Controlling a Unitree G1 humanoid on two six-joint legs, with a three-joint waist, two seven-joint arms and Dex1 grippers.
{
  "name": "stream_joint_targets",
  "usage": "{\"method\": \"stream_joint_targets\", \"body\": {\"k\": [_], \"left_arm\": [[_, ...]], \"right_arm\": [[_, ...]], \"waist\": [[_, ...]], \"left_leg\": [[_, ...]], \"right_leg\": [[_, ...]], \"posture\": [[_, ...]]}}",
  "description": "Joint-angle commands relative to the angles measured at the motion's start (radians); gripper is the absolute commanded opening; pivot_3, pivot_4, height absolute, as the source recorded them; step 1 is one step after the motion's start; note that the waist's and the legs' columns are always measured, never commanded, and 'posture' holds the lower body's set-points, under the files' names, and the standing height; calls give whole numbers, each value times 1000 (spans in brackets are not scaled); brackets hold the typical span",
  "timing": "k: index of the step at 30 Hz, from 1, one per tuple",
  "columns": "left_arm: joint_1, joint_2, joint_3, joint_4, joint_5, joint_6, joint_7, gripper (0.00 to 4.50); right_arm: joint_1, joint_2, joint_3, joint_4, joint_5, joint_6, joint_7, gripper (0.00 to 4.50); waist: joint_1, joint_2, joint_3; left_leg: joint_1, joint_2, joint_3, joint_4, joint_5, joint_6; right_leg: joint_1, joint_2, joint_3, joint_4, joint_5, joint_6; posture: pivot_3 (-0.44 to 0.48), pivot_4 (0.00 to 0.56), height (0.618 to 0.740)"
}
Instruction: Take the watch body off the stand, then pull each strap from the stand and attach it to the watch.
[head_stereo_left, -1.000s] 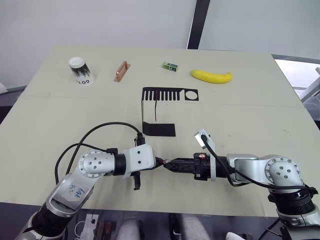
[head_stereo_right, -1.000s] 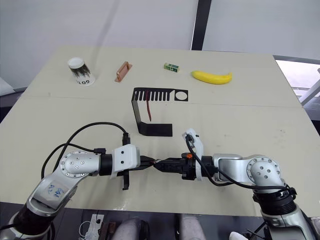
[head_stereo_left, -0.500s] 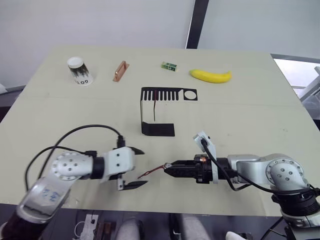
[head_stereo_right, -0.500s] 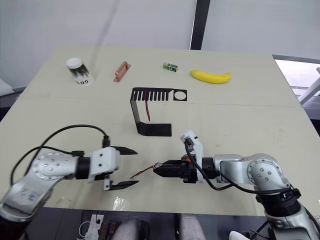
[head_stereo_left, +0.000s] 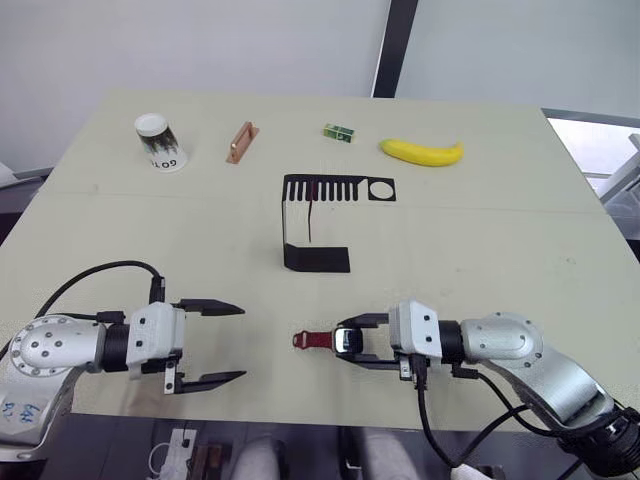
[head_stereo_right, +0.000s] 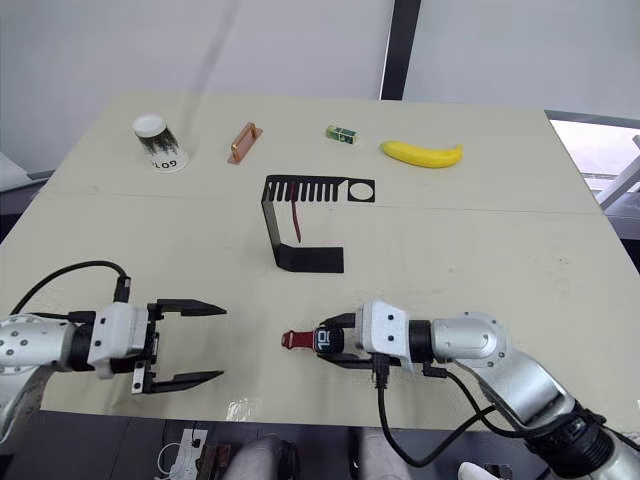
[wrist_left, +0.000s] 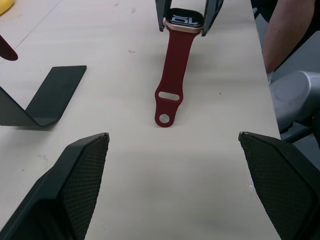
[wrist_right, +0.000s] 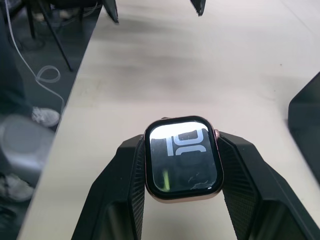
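- While the right gripper pinches the watch body above the table, one strap trails from it.
- Left gripper spread, empty.
- Second strap hangs in the stand.

The watch body has a glossy glass face; its strap looks smooth, matt rubber; the fingers are black, mesh-textured plastic; the table is matt.

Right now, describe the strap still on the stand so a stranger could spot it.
At the table's centre stands the black stand. From its slotted top plate hangs the strap, narrow and dark red, dangling beside the upright. The other strap sticks out above the table, joined to the watch body.
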Motion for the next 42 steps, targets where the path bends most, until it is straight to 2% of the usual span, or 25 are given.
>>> {"method": "stream_joint_targets", "body": {"k": [1, 6, 10, 14, 22, 27, 28, 31, 36, 39, 42], "left_arm": [[4, -8, 58, 8, -56, -24, -8, 4469], [12, 6, 109, 13, -109, -17, -32, 4469], [43, 27, 144, -8, -138, 14, -48, 4469], [78, 29, 169, -39, -161, 49, -32, 4469], [146, 25, 209, -54, -155, 71, -12, 4469], [130, 29, 198, -48, -150, 75, -9, 4500], [126, 30, 195, -49, -152, 84, -5, 4500], [116, 30, 194, -55, -152, 105, 12, 4500], [110, 17, 231, -42, -133, 112, 69, 4500], [117, 3, 265, 19, -80, 82, 120, 4500], [126, -38, 276, 123, -5, 20, 183, 4500]], "right_arm": [[-49, 82, 18, 20, -15, -55, 46, 1585], [-166, 242, 85, 118, 13, 54, 87, 1585], [-218, 323, 130, 208, 2, 162, 105, 1585], [-216, 311, 175, 295, -87, 150, 134, 1585], [-171, 277, 142, 309, -113, 152, 166, 1585], [-187, 279, 113, 342, -120, 118, 185, 4026], [-184, 268, 93, 332, -105, 110, 201, 4450], [-158, 211, 8, 278, -46, 118, 236, 4450], [-11, 71, -264, 219, 104, 130, 266, 4450], [107, -15, -412, 318, 52, -51, 295, 4450], [176, -65, -560, 499, 1, -167, 231, 4450]], "waist": [[-2, 0, 0], [-5, 0, 0], [-7, 0, 0], [-2, 0, 0], [-10, -1, 0], [-11, -1, 0], [-10, -1, 0], [-7, -1, 0], [3, -1, 0], [4, -1, 0], [0, -1, 0]], "left_leg": [[0, 0, 0, 0, 0, 0], [1, 0, 0, 1, 0, 0], [1, 0, 0, 1, 0, -1], [1, 0, 0, 1, -1, 0], [2, 0, 0, 1, -1, -1], [2, 0, 0, 1, -1, -1], [2, 0, 0, 1, -1, -1], [2, 0, 0, 1, -1, -1], [1, 0, 0, 1, -2, 0], [2, -1, 0, 0, -2, 0], [3, -1, 1, 0, -2, 0]], "right_leg": [[0, 0, 0, 0, 0, 0], [0, 0, 0, 3, 0, 0], [-1, 0, 0, 5, -1, -1], [-1, -2, 0, 5, -1, -1], [-1, -1, -1, 5, -1, -2], [0, -1, -1, 5, -1, -2], [0, -1, -1, 5, -1, -2], [0, -1, -1, 5, -1, -2], [0, -2, -1, 4, -1, -1], [0, -1, -1, 4, -1, -1], [2, -1, 0, 3, -1, -1]], "posture": [[0, 150, 739], [0, 150, 739], [0, 150, 739], [0, 150, 739], [0, 150, 739], [0, 150, 739], [0, 150, 739], [0, 150, 739], [0, 150, 739], [0, 150, 739], [0, 150, 739]]}}
